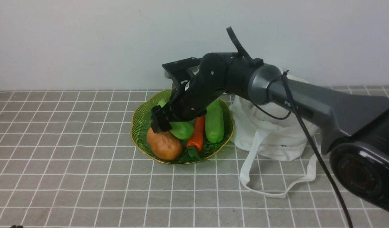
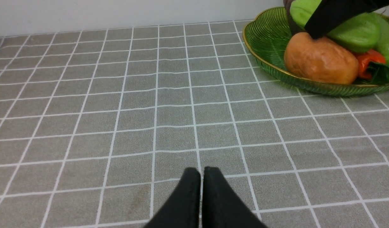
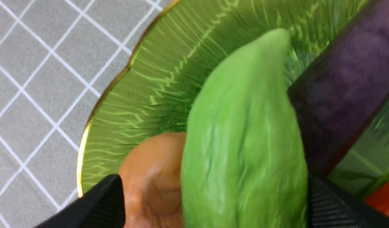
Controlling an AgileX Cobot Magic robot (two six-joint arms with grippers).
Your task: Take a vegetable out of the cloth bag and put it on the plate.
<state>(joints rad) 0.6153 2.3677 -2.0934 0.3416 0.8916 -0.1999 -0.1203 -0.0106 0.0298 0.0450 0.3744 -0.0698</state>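
Gridded tabletop [image 3: 48,95]; right wrist view clearly reveals purple vegetable [image 3: 346,85].

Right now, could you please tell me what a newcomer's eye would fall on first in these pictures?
Probably the big black right gripper, reaching in from the right over the plate, its jaws apart around a bright green gourd. Next, the round orange-brown potato and the red pepper glow at the plate's near side. The crumpled white bag lies just right of the plate, a long strap looping toward the robot.
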